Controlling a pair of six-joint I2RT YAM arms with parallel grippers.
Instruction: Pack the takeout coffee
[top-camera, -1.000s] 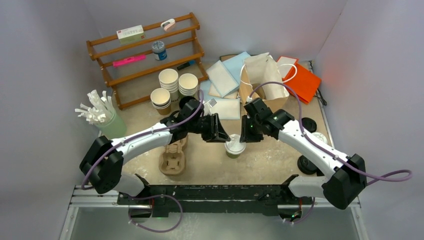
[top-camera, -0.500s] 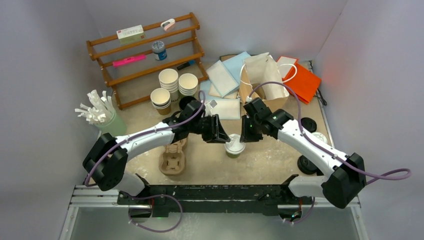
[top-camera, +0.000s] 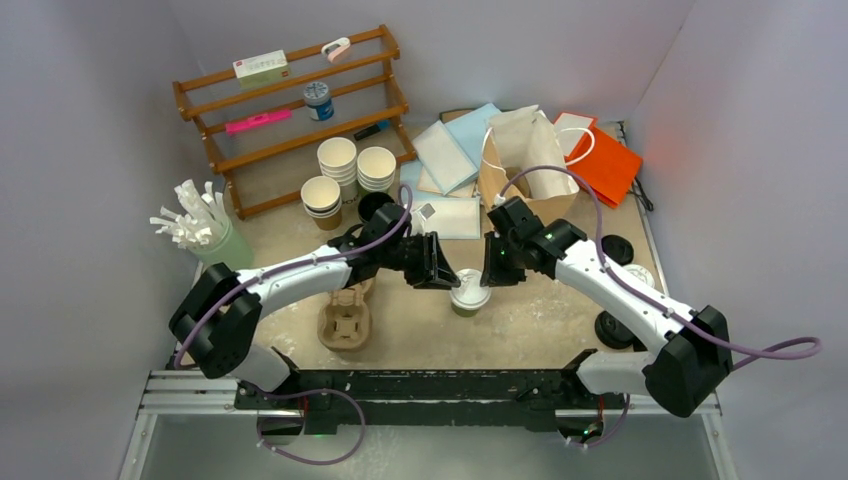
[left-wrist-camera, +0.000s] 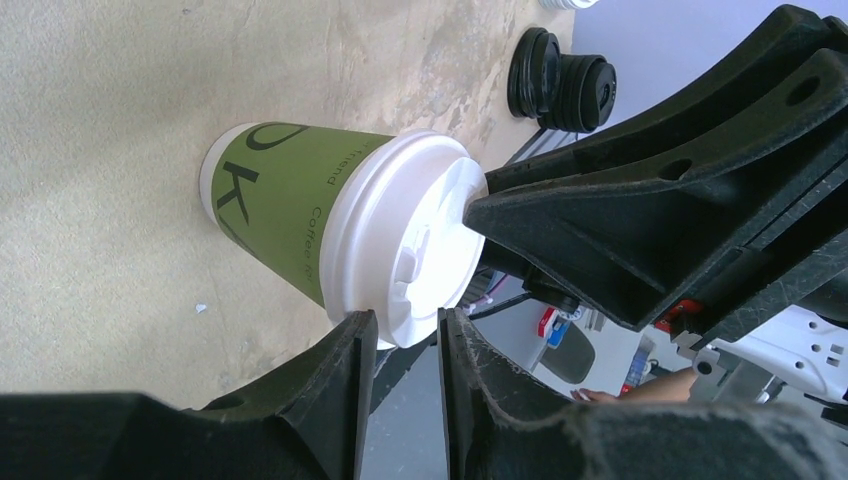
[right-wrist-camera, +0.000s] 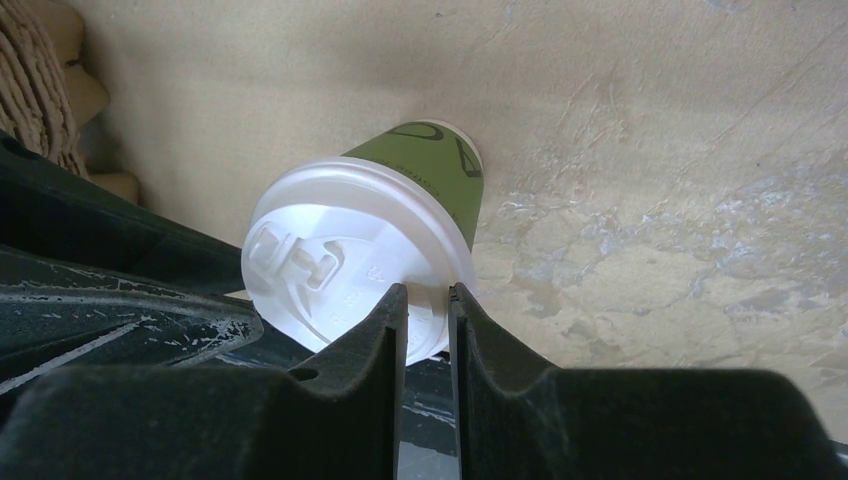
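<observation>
One coffee cup (top-camera: 468, 296) stands upright mid-table: green paper with a white plastic lid. It shows in the left wrist view (left-wrist-camera: 285, 210) and the right wrist view (right-wrist-camera: 430, 160). My left gripper (top-camera: 447, 277) is at the lid's left rim, my right gripper (top-camera: 488, 275) at its right rim. In the left wrist view my gripper (left-wrist-camera: 405, 325) has its jaws part open over the lid (left-wrist-camera: 415, 240) edge. In the right wrist view my gripper (right-wrist-camera: 430, 293) is nearly closed at the lid (right-wrist-camera: 340, 255) rim. The left one holds nothing; the right one seems to pinch the rim. Unlidded kraft cups (top-camera: 345, 170) stand stacked behind.
A brown paper bag (top-camera: 525, 160) stands open at the back, an orange bag (top-camera: 605, 160) to its right. A pulp cup tray (top-camera: 347, 315) lies left of the cup. Black lids (top-camera: 612, 250) lie at the right. A wooden rack (top-camera: 290, 110) and a stirrer jar (top-camera: 205, 235) are at the left.
The left arm's elbow has shifted slightly right. Both grippers and the cup stay in place.
</observation>
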